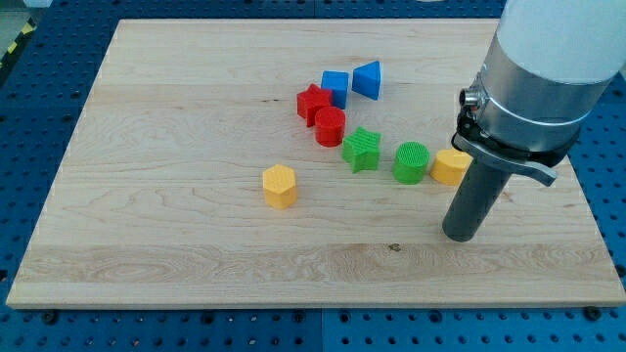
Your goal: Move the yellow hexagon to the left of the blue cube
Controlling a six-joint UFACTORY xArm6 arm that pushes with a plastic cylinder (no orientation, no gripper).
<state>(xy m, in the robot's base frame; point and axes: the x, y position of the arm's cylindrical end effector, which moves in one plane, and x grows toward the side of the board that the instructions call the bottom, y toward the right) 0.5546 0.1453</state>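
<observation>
The yellow hexagon (280,186) lies near the middle of the wooden board (147,147), toward the view's bottom. The blue cube (335,88) sits above and to its right, touching a red star (313,103). My tip (460,235) rests on the board at the view's right, far to the right of the yellow hexagon and just below a second yellow block (450,167), which the rod partly hides.
A blue triangular block (368,79) stands right of the blue cube. A red cylinder (331,127) lies below the red star. A green star (362,150) and a green cylinder (412,162) lie in a row left of the second yellow block.
</observation>
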